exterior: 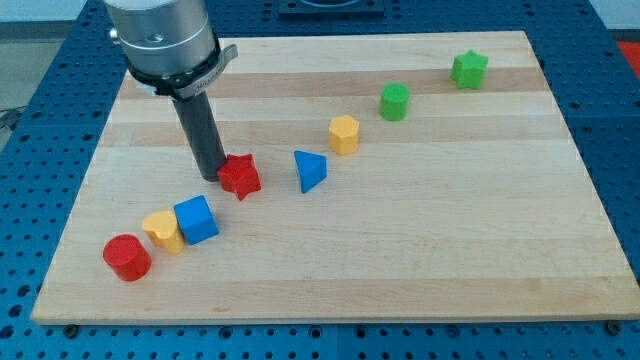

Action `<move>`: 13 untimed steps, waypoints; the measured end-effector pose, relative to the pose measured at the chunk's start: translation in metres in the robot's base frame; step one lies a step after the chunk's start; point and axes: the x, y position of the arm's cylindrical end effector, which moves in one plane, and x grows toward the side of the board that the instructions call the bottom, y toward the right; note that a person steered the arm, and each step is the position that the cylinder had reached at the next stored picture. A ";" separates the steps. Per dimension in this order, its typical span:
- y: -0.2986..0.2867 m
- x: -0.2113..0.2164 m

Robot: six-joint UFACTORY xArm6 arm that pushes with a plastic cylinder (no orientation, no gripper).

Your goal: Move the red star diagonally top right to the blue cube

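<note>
The red star [240,177] lies left of the board's middle. The blue cube [196,219] sits below and to the left of it, a short gap away. My tip [213,177] rests on the board right against the star's left side, above and slightly right of the blue cube. The rod rises from there to the arm's grey flange at the view's top left.
A yellow block [163,232] touches the cube's left side, with a red cylinder [127,257] further left and below. A blue triangle [310,170], a yellow block [344,134], a green cylinder [395,101] and a green star [468,69] run diagonally toward the top right.
</note>
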 end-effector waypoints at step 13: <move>0.016 -0.054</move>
